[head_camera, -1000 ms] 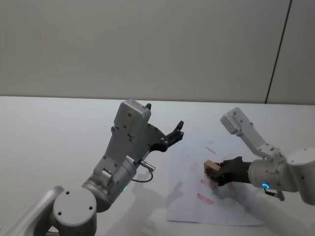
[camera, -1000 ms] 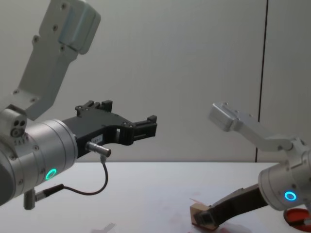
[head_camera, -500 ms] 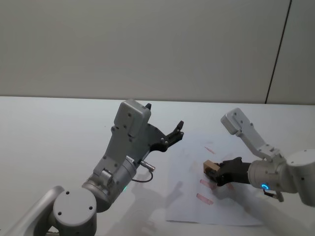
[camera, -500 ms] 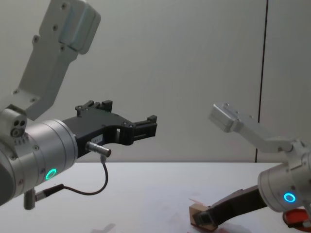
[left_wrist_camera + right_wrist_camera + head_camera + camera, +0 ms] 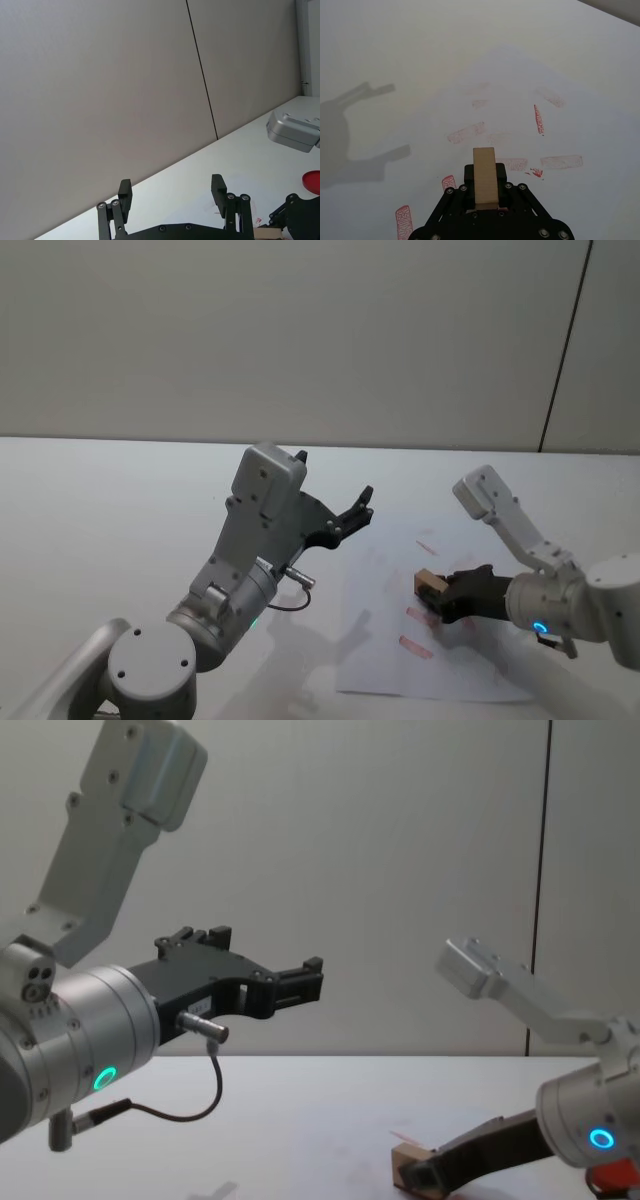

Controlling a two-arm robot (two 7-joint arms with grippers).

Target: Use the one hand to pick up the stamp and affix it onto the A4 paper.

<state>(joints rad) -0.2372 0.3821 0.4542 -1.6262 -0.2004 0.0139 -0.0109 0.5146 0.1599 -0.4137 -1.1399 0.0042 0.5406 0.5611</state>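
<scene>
One stamp, one sheet, two grippers
The right gripper point(image 5: 436, 592) clamps the single stamp point(image 5: 428, 582) at the A4 paper's point(image 5: 470, 665) middle; the left gripper point(image 5: 352, 512), fingers spread, hangs above its left edge.

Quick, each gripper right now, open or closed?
Left gripper: open, empty, raised above the table.
Right gripper: closed on the stamp, over the A4 paper.

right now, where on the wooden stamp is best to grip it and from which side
Pinch the stamp by its two long sides, coming low from the robot's right as the right gripper does: parallel faces suit a pinch and leave its underside free over the A4 paper. Left gripper hangs raised, open.
</scene>
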